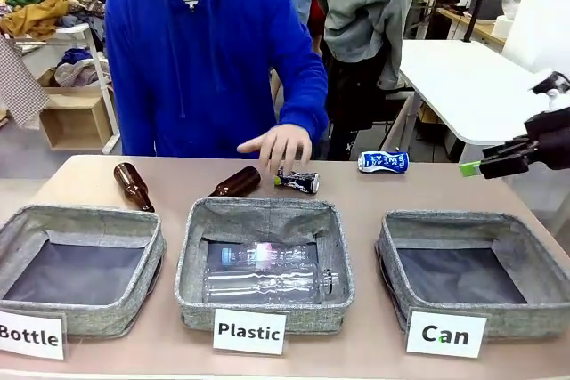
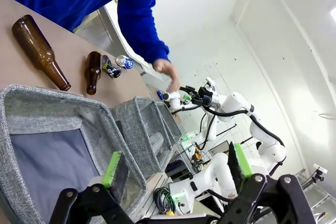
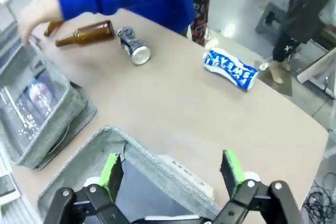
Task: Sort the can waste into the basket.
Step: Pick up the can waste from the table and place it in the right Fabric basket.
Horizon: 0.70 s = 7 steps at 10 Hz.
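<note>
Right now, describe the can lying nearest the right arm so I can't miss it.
Find the grey basket carded "Can" at the right end of the table. Beyond it, near the far edge, a dented can lies alone on its side. It is blue and white; the other can, by the person's hand, is black, and the bottles are brown.

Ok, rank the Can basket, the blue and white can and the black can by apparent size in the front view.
1. Can basket, clearly largest.
2. blue and white can, marginally bigger.
3. black can, nearly alike, so that order is unsure.
</note>
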Available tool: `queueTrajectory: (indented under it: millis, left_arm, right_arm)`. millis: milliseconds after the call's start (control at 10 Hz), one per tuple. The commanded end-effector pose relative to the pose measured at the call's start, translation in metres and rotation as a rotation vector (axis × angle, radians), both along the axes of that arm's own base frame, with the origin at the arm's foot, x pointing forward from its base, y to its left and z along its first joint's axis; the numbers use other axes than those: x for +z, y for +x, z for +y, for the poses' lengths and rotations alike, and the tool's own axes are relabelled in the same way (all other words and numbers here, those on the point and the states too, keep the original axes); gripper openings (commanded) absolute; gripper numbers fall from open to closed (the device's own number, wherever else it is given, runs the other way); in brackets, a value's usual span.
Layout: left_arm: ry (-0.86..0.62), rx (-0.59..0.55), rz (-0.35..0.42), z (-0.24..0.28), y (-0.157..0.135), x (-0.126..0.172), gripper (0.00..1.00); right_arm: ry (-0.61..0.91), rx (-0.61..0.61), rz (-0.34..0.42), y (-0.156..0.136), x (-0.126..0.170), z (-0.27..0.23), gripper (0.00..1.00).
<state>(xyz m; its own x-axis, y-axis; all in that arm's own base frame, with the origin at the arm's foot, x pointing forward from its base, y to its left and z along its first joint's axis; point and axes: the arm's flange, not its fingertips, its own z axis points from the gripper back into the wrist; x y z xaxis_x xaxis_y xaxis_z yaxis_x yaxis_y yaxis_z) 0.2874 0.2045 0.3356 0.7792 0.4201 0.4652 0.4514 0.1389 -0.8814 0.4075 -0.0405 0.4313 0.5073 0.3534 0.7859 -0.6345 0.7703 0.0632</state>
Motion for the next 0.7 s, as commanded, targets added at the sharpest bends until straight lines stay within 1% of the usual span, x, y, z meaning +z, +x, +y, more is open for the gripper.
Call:
queueTrajectory:
  millis: [0,200,300,400,600]
  left_arm:
    - [-0.008,0.006,-0.032,-0.002,0.001,0.002,1.00]
    - [-0.008,0.006,-0.032,-0.002,0.001,0.002,1.00]
    - [-0.008,0.006,-0.032,-0.002,0.001,0.002,1.00]
    - [-0.008,0.006,-0.032,-0.002,0.001,0.002,1.00]
    - [-0.008,0.006,-0.032,-0.002,0.001,0.002,1.00]
  right_arm:
    - [0.051,-0.010,-0.032,-0.009,-0.022,0.003,1.00]
    - [0.015,0.004,-0.024,0.001,-0.026,0.017,1.00]
    - [-0.043,0.005,-0.012,0.012,-0.019,0.037,1.00]
    - [-0.137,0.050,-0.008,0.027,-0.004,0.065,1.00]
    - [-0.333,0.120,0.008,0.066,0.027,0.140,1.00]
